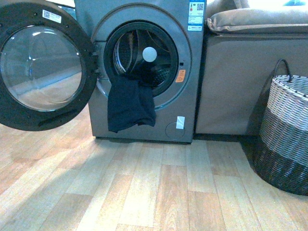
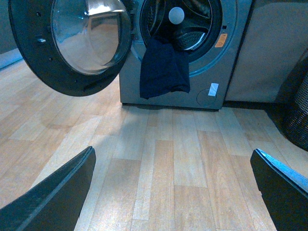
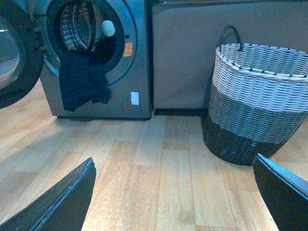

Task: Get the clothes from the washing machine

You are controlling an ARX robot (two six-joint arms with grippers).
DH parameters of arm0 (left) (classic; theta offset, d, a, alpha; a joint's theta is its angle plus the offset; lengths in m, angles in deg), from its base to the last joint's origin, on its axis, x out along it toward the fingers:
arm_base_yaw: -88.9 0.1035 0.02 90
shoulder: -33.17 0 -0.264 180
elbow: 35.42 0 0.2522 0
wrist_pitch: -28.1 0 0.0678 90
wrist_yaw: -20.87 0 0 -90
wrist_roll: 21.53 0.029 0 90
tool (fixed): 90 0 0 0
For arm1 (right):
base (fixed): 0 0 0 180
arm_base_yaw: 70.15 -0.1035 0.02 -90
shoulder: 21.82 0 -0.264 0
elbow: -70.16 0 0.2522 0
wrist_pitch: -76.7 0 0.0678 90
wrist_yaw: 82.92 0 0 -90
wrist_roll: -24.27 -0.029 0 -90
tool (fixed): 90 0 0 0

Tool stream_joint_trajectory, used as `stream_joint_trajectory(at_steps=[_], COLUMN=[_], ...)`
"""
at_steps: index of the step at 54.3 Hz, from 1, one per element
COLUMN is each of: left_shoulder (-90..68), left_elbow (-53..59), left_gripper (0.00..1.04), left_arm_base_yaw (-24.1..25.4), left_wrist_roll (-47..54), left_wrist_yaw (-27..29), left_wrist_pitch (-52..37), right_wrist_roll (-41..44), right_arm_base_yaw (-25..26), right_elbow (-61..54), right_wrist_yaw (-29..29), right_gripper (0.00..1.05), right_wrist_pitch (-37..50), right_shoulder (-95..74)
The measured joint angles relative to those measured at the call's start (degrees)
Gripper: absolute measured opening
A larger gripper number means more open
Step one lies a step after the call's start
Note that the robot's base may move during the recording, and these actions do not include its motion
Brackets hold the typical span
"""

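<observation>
The dark grey washing machine (image 1: 185, 103) stands ahead with its round door (image 1: 41, 65) swung open to the left. A limp dark navy garment (image 1: 130, 103) hangs out of the drum opening over the rim and down the front. It also shows in the left wrist view (image 2: 163, 70) and the right wrist view (image 3: 82, 86). My left gripper (image 2: 174, 190) is open and empty over bare floor, well short of the machine. My right gripper (image 3: 175, 190) is open and empty over the floor. Neither arm shows in the front view.
A woven two-tone basket (image 1: 288, 134) stands on the floor at the right, also in the right wrist view (image 3: 255, 103). A dark grey cabinet (image 1: 231, 82) with a cushion on top sits between machine and basket. Wood floor (image 1: 154, 187) lies in front.
</observation>
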Motion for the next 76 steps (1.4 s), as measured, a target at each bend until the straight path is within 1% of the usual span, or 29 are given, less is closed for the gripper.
stream_joint_trajectory(at_steps=[76], left_shoulder=[0.0], left_elbow=[0.0], left_gripper=[0.98], left_arm_base_yaw=[0.0], left_wrist_roll=[0.0], left_wrist_yaw=[0.2], left_wrist_pitch=[0.1], right_wrist_roll=[0.0], right_arm_base_yaw=[0.0], right_elbow=[0.0], right_wrist_yaw=[-0.2], right_gripper=[0.97], right_wrist_pitch=[0.0], right_shoulder=[0.0])
